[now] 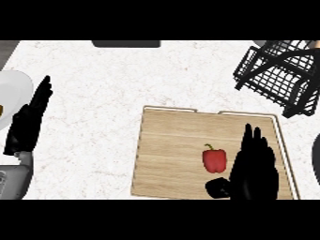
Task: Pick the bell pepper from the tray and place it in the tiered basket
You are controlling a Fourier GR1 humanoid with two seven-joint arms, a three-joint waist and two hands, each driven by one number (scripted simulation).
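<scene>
step: grasp small red bell pepper [214, 160] on wooden tray [169, 154] | right hand [254, 164] just right of pepper, fingers straight, holding nothing | left hand [29, 119] far left of pepper, resting open | advice: close thumb and fingers round the body, not the stem

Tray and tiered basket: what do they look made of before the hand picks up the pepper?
The tray looks like light wood with a matte finish: pale tan with faint grain lines and a raised lighter rim. The tiered basket looks like black wire, probably coated metal: thin crossing bars form an open grid you can see through.
</scene>
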